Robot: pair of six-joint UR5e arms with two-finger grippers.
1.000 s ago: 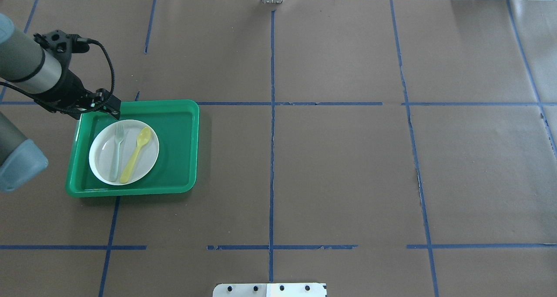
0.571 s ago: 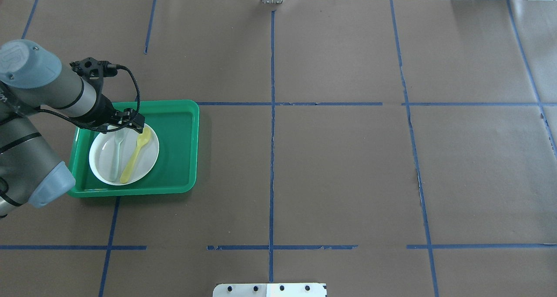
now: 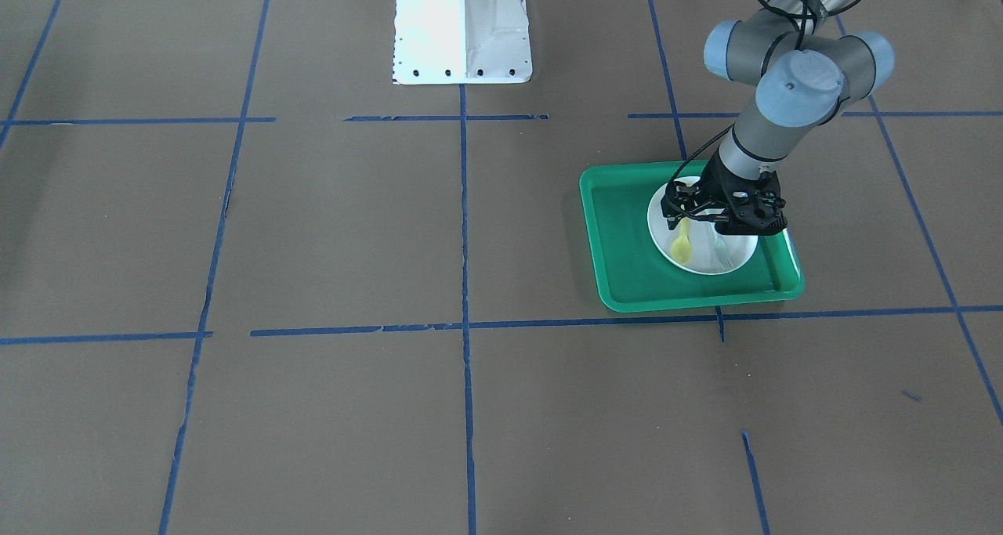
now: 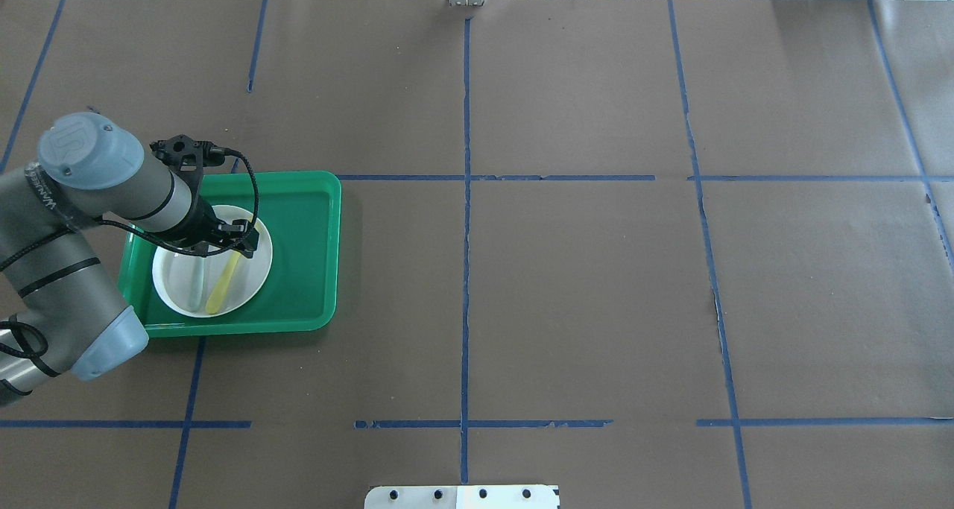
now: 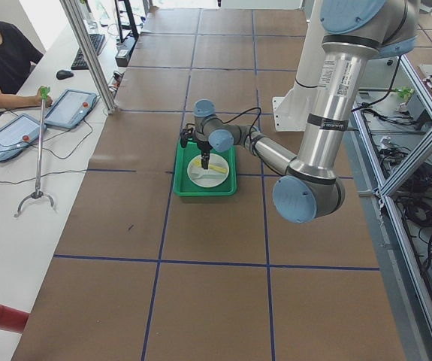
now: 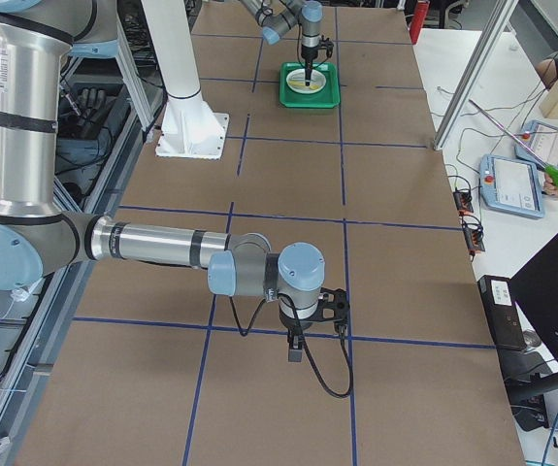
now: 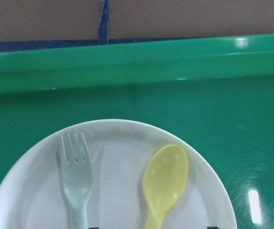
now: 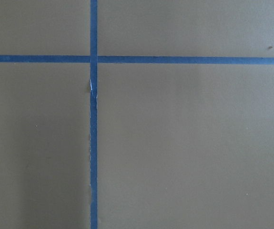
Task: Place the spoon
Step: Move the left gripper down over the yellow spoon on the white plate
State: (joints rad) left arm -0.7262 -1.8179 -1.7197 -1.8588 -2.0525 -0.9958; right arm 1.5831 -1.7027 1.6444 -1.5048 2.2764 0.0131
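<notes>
The yellow spoon (image 4: pixel 223 284) lies on a white plate (image 4: pixel 253 270) in a green tray (image 4: pixel 305 255), beside a pale grey-green fork (image 4: pixel 195 285). My left gripper (image 4: pixel 216 242) hangs open over the plate, above the spoon's handle. In the left wrist view the spoon's bowl (image 7: pixel 165 183) and the fork (image 7: pixel 77 183) lie side by side on the plate (image 7: pixel 122 138). Two dark fingertips just show at that view's bottom edge, either side of the spoon's handle. In the front view the spoon (image 3: pixel 682 247) sticks out under the gripper (image 3: pixel 701 220). My right gripper (image 6: pixel 296 351) hangs low over bare table far from the tray; I cannot tell whether it is open.
The tray (image 3: pixel 627 237) sits on brown paper marked with blue tape lines. The robot's white base (image 3: pixel 462 26) stands at the table's middle edge. An operator with tablets sits beyond the far side (image 5: pixel 5 60).
My left arm has come down over the plate, above the fork and spoon. The spoon and fork have not moved.
</notes>
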